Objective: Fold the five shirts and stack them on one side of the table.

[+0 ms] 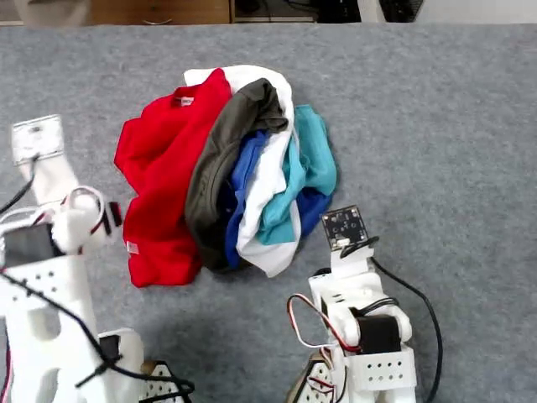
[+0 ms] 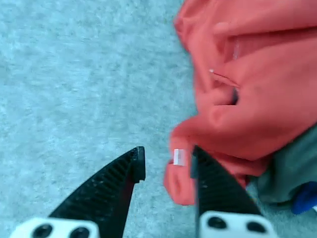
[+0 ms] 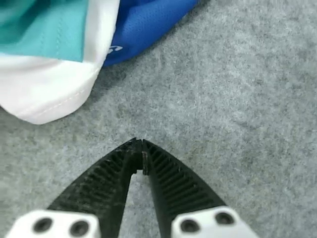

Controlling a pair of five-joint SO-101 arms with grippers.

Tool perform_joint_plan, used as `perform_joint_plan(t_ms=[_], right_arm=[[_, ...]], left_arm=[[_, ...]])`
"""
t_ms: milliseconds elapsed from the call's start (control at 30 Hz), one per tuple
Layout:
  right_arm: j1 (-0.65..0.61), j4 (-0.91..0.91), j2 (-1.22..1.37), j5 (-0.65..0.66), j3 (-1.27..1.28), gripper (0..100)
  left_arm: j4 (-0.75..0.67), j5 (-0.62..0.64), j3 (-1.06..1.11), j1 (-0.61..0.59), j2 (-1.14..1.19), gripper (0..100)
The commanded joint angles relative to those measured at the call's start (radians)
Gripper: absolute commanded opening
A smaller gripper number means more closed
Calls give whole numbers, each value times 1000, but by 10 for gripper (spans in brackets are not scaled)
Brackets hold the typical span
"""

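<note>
Your left gripper [image 2: 168,159] is partly open at the hem of the red shirt [image 2: 257,99]; your right gripper [image 3: 142,148], pinched closed, hangs beside the shirt pile [image 1: 243,168], centre of the overhead frame.

The red shirt [image 1: 155,180], olive-grey shirt [image 1: 218,159], blue shirt [image 1: 242,180], white shirt [image 1: 262,239] and teal shirt [image 1: 315,155] are plain; the table [image 1: 436,126] is grey.

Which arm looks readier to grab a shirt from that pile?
Left, probably: the left end effector is open at the red shirt's edge; the right end effector is shut over bare table.
</note>
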Motion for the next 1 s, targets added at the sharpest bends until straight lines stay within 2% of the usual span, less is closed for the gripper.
perform_joint_plan(t_ms=[0, 200, 433, 533, 600, 767, 967], right_arm=[[-8, -31, -85, -8, 2, 2], [-5, -40, -85, -9, -1, 2], [-5, -48, -85, -9, -2, 2], [-5, -48, -85, -8, -10, 2], [-5, -48, -85, -6, -35, 2], [-5, -71, -84, -5, -163, 2], [-5, -149, -76, -5, -275, 2]], left_arm=[[-2, 61, -137, 97, 133, 200], [-34, 153, -279, 206, 433, 200], [-224, 212, -299, 212, 691, 194], [-273, 221, -299, 209, 745, 111], [-281, 218, -307, 209, 753, 10], [-204, 219, -359, 167, 664, 20], [-55, 216, -516, 31, 440, 18]])
